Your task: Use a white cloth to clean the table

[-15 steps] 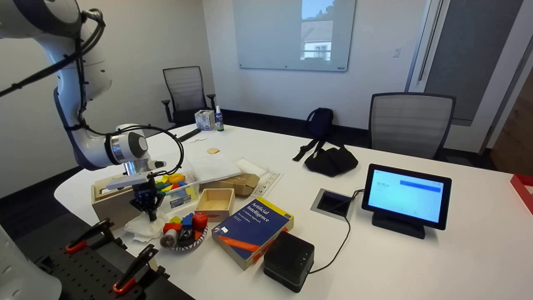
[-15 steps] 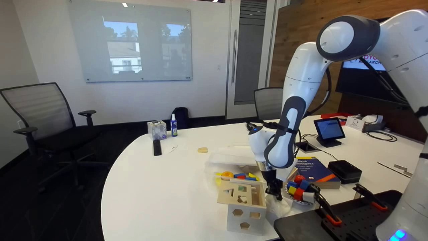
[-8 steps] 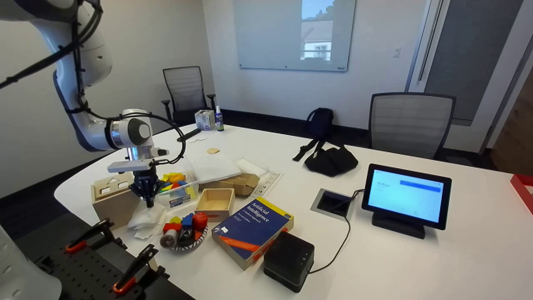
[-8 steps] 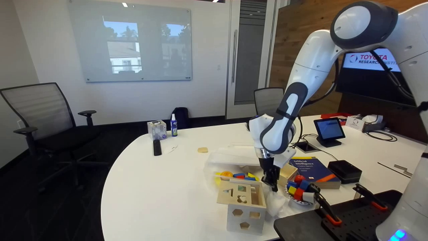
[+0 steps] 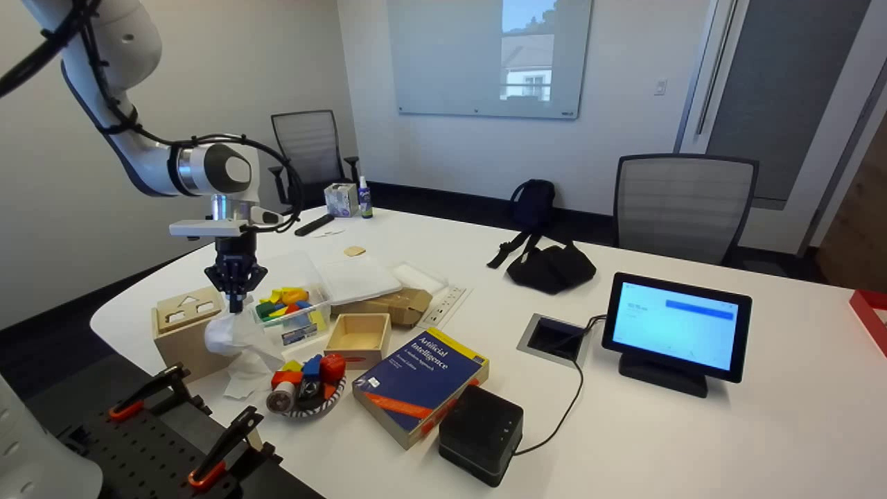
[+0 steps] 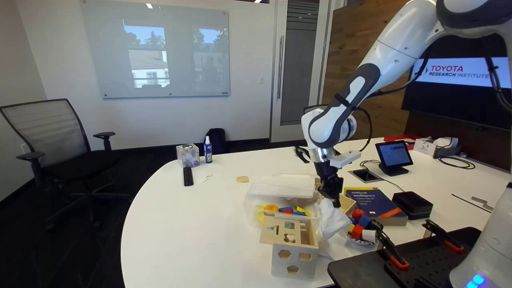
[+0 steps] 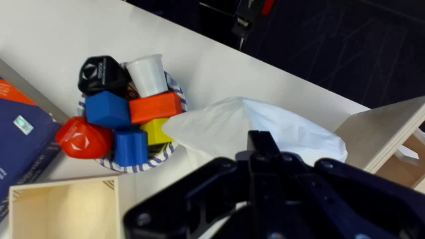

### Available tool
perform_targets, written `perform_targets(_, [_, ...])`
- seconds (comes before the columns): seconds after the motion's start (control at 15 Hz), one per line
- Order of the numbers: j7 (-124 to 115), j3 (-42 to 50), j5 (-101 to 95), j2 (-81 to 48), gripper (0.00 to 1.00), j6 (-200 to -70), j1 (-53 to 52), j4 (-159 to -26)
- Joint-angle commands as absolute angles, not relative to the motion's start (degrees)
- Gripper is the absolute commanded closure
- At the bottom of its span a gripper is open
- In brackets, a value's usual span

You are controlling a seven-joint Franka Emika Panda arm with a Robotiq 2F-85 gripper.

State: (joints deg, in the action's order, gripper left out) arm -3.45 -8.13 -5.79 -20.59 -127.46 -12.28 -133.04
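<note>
Above the table [image 5: 693, 443], the gripper [image 5: 235, 305] has its jaws together, clamped on the white cloth [image 6: 333, 220].

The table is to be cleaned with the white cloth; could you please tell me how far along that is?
Done: the white cloth is picked up, its upper part off the table.
In hand: the gripper is shut on it, between the wooden box with holes and the striped bowl.
Left: probably the wiping, since the cloth hangs loose rather than pressed flat.
</note>
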Motion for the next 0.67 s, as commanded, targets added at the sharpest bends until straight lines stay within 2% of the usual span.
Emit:
perform_targets(0.0, [-4.73, -6.93, -3.16, -11.72, 1.0, -120.03, -9.65, -136.39])
perform_targets(0.6, [-15.78, 3.65, -6.18, 1.7, 1.0, -110.01, 0.73, -142.66])
